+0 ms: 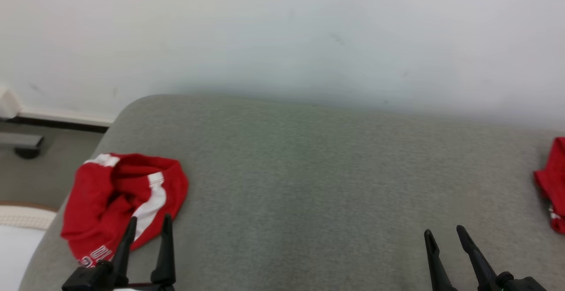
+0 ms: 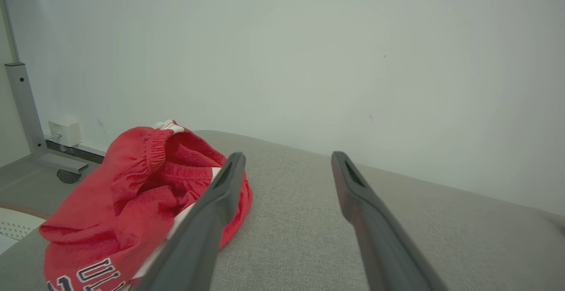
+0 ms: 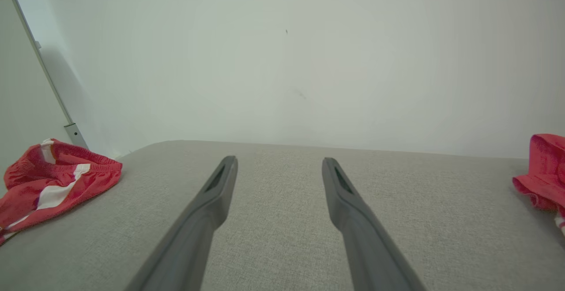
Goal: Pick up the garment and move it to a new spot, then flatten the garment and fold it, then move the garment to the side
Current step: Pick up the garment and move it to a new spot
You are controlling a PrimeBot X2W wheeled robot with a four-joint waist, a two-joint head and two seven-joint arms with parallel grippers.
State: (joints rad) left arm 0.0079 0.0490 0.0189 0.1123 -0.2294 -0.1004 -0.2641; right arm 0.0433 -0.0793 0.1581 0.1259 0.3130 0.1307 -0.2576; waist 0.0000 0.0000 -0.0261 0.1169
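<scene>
Against a white wall [image 1: 282, 39], grey woven cushion [image 1: 309, 185]; crumpled red shorts [image 1: 119, 198] at its left end; left gripper [image 1: 150, 217], right gripper [image 1: 443, 229] splayed, empty.

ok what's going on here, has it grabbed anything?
Nothing is held. The left tool is open at the near edge of a crumpled red garment with white stripes, which lies at the left end of the grey padded surface. The right tool is open over bare surface, apart from a second red garment at the right edge. The garment is not flattened or folded.
</scene>
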